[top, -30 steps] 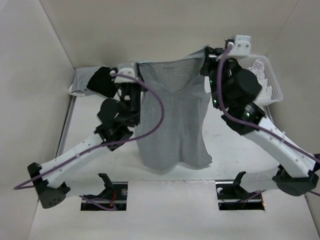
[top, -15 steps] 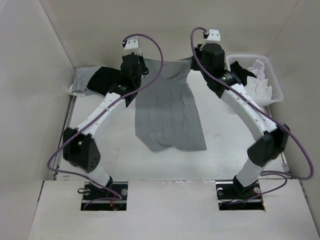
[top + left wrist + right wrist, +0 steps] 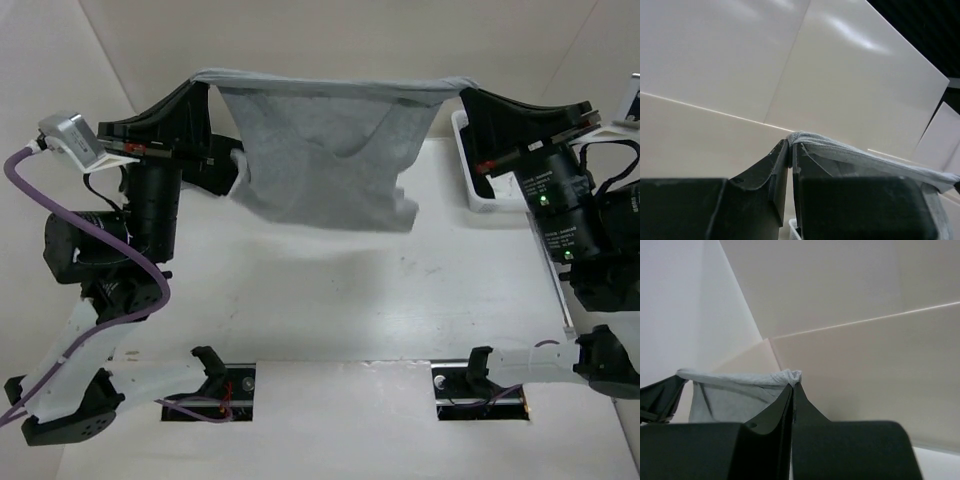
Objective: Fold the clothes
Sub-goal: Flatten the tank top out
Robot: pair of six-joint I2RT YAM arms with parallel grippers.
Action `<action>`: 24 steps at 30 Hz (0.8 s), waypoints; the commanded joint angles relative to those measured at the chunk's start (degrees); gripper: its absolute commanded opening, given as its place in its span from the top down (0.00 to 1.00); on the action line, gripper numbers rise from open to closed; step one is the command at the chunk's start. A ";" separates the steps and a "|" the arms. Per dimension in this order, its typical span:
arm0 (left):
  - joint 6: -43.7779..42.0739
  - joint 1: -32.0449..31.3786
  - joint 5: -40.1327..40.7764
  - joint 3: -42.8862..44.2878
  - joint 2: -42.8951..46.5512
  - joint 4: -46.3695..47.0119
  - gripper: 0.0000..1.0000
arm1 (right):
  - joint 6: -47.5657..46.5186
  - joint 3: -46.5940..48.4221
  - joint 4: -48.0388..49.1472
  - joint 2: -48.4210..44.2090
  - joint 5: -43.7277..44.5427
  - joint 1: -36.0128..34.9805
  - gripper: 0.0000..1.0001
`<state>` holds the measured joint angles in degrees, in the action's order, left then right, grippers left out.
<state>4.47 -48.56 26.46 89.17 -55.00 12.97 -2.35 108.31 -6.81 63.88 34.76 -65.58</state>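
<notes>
Grey top point(image 3: 320, 150) shows whole from above; wrist views catch corners.

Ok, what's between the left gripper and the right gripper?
The heather-grey sleeveless knit top: one edge spans taut from left gripper to right gripper, the rest hanging below, seen in the top external view.

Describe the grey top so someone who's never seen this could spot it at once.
Look above the far side of the white table. The grey top hangs there, stretched by its upper edge between the left gripper and the right gripper. Only it is held in the air.
</notes>
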 commanded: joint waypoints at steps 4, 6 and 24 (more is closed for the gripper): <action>-13.86 -9.74 10.71 2.50 0.07 3.81 0.99 | -18.73 3.66 7.85 3.27 16.03 -10.82 1.00; -16.67 -12.39 12.21 2.24 0.07 5.56 0.99 | -20.41 3.84 9.53 3.62 16.21 -12.15 1.00; 9.77 28.91 -3.52 -4.64 -40.41 1.45 0.96 | 17.37 5.04 -4.00 42.70 -24.30 41.44 1.00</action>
<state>6.26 -23.20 27.31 79.85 -87.92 17.91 7.90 108.75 -7.25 96.16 18.26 -29.56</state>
